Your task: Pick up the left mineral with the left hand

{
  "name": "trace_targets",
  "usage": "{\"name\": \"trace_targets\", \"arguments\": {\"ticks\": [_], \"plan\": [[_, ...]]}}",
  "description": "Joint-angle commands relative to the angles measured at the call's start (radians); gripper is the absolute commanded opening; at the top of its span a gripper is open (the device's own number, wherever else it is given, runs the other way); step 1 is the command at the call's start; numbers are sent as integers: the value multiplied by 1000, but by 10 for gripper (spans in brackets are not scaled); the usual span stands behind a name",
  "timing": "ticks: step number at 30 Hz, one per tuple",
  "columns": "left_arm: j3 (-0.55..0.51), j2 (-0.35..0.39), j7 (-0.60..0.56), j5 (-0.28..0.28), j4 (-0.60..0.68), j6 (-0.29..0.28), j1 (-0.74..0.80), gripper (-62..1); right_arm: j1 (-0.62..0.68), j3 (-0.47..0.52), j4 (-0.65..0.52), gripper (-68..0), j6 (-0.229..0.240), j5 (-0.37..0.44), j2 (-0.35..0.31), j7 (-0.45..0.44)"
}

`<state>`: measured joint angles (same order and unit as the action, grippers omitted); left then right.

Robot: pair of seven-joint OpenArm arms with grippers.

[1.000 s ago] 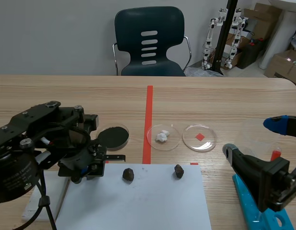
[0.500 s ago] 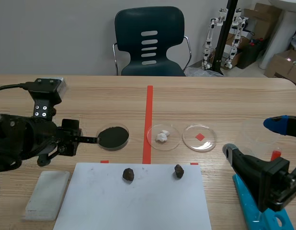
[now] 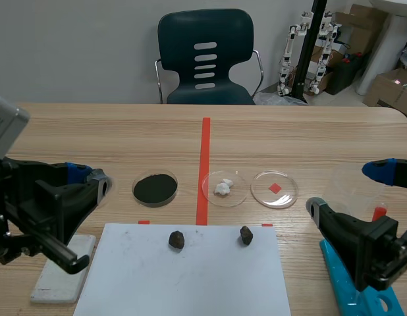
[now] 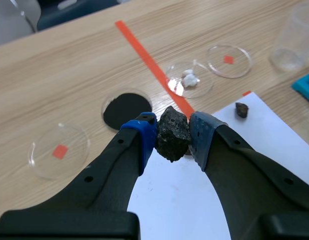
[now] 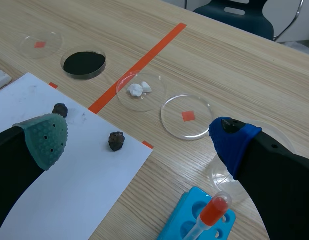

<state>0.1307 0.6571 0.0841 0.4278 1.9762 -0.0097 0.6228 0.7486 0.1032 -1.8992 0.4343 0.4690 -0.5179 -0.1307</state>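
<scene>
Left claw [image 4: 172, 136] has its blue pads [image 4: 144, 137] a narrow gap apart. From its own camera a third mineral sits right in that gap and looks pinched, tbh. The scene and right wrist views both show the left mineral lying on the white paper [image 3: 190, 283], near the sheet's far edge and well apart from that claw, so it's not the one gripped. A clear dish with a red square [image 4: 59, 150], beside the black powder dish [image 3: 155, 189], is mostly covered by the left arm in the scene view. Right mineral [image 3: 245, 234] lies on the paper too. Right claw [image 5: 137, 142] is spread wide, and the blue rack [image 5: 192, 225] is cut off.
</scene>
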Motion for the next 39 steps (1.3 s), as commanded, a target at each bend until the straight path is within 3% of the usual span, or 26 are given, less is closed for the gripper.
{"name": "trace_targets", "arguments": {"ticks": [1,9,13,39], "plan": [[-17,-5,-53,-16,27,-16,34,-519,-1,8,-20,-84,1,10,-3,-18],[-84,-6,-203,-216,110,-57,235,-519,-1,8,-20,-84,1,10,-3,-18],[-86,-6,-231,-264,126,-63,295,-519,-1,8,-20,-84,1,10,-3,-18],[-86,-6,-222,-268,126,-69,330,-519,-1,8,-20,-84,1,10,-3,-18]]}}
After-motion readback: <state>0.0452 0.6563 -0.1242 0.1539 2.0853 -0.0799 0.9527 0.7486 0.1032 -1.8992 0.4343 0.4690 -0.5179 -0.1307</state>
